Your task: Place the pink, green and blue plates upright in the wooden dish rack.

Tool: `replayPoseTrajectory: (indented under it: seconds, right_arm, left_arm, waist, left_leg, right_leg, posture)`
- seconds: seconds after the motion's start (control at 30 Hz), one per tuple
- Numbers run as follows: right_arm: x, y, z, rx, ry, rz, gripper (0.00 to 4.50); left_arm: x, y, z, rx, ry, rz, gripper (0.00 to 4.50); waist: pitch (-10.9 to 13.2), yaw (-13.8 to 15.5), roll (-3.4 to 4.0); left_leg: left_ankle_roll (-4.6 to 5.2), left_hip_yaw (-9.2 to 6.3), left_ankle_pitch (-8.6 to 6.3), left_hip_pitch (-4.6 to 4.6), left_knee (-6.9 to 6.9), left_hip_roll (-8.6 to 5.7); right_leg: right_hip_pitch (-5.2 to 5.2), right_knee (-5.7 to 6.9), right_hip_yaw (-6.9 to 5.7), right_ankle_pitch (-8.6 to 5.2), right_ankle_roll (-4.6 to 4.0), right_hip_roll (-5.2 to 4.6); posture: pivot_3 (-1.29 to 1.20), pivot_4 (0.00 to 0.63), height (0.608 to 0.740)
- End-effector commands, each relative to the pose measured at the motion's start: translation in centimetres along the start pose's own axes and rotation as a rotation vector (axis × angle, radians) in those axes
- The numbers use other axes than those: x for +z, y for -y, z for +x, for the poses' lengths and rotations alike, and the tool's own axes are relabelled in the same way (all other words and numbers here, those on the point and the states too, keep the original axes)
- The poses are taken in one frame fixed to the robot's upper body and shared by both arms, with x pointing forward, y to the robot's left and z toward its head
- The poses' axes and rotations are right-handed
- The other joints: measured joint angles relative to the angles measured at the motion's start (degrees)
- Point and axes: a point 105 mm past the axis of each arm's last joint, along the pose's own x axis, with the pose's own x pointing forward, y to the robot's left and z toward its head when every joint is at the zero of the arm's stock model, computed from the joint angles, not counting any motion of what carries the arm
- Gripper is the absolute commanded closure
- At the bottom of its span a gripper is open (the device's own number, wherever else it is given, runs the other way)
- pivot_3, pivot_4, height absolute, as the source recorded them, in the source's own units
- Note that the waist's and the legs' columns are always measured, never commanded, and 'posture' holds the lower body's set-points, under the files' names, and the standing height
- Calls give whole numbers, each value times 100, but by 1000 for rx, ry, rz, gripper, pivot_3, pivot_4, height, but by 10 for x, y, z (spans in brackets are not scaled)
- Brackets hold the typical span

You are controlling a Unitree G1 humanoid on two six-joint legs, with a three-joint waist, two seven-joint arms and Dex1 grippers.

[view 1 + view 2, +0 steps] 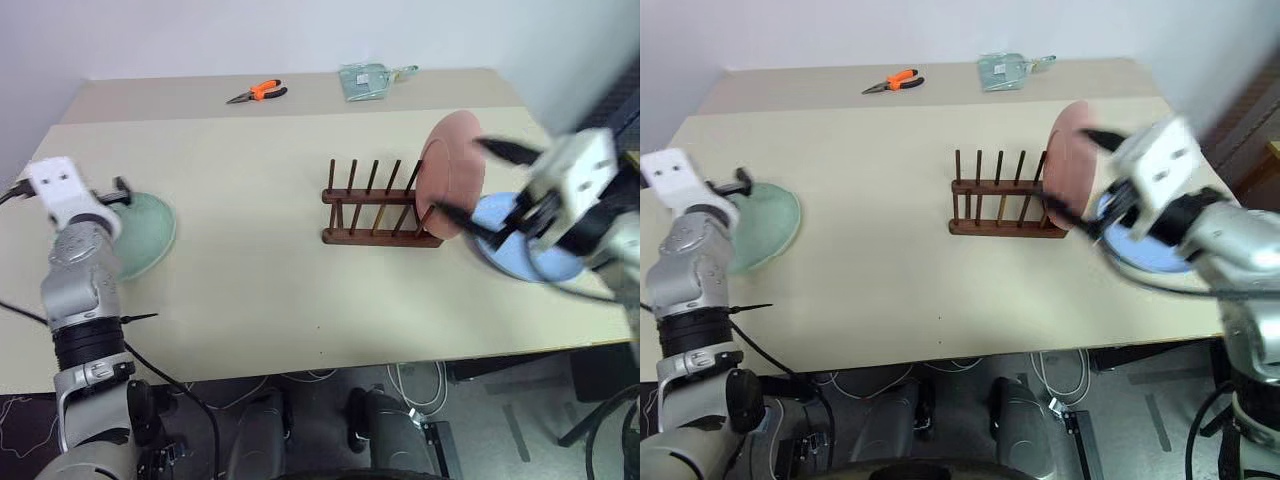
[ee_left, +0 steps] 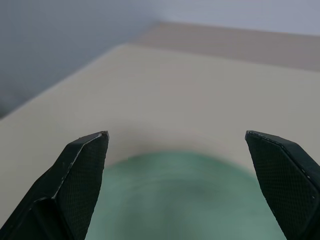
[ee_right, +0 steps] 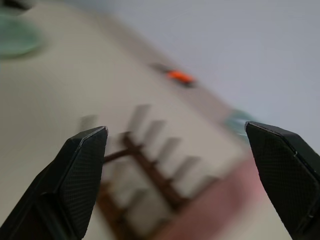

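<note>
Already your pink plate (image 1: 450, 173) stands upright at the rack's (image 1: 378, 212) right end, so the right gripper (image 1: 478, 187) gapes empty beside it; left gripper (image 1: 120, 192), also spread, reaches the green plate (image 1: 150, 232); blue plate (image 1: 520, 255) lies right of the rack.

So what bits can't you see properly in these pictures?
- Green plate: in the head views its near left part is hidden behind the left arm.
- Blue plate: mostly covered by the right tool and arm.
- Pink plate: which slot of the wooden dish rack holds it cannot be told.
- Greenish packet at the far table edge: too small to identify.
</note>
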Motion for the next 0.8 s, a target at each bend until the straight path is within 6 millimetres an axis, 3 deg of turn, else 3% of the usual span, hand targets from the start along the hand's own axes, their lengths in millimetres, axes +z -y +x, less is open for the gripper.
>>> replayPoseTrajectory:
  seconds: [0.03, 0.23, 0.3, 0.43, 0.53, 0.6, 0.8]
  right_arm:
    - [9, -13, 13, 40, 59, -36, 22]
    - [2, -19, 25, 64, 71, -15, 22]
    - [-1, -19, 26, 63, 67, -22, 0]
    - [-4, -17, 30, 53, 64, -35, 0]
    - [-5, -17, 32, 49, 61, -10, 0]
    - [-5, -17, 32, 48, 59, -5, 0]
    - [2, -19, 39, 35, 66, -93, 0]
  left_arm:
    - [0, -18, -5, 72, -15, -86, 0]
    - [-33, -36, -19, 180, -158, -362, 0]
    - [-45, -33, -23, 178, -219, -429, 513]
    - [-55, -26, -26, 164, -274, -524, 2321]
    - [-43, -16, -24, 110, -233, -555, 3737]
    - [-29, -2, -23, 17, -189, -573, 4329]
    - [44, 72, -40, -413, 41, -517, 4420]
  waist:
    - [0, 29, -2]
    - [-2, 29, -30]
    - [-2, 17, -31]
    - [-2, 23, -30]
    - [-2, 33, -30]
    - [-2, 35, -31]
    - [1, 26, -37]
  left_leg:
    - [-3, 0, -2, -2, 3, -1]
    - [-3, -1, -3, -12, 7, -10]
    - [-2, -1, -4, -14, 7, -10]
    - [-1, -1, -2, -9, 6, -10]
    - [-4, -1, -1, 2, 8, -12]
    - [-5, -1, -2, 14, 8, -10]
    - [-6, -2, -2, -4, 8, 0]
  right_leg:
    - [1, 0, -2, 1, 0, -8]
    - [7, -14, -8, 15, -15, -24]
    - [8, -17, -9, 19, -10, -22]
    - [7, -7, -11, 18, -10, -14]
    - [17, -2, -12, 13, -1, -13]
    - [25, -2, -14, 11, 2, -16]
    - [22, -35, -23, 30, -5, -12]
  posture:
    - [0, 150, 740]
    - [0, 150, 740]
    - [0, 150, 740]
    - [0, 150, 740]
    - [0, 150, 740]
    - [0, 150, 740]
    - [0, 150, 740]
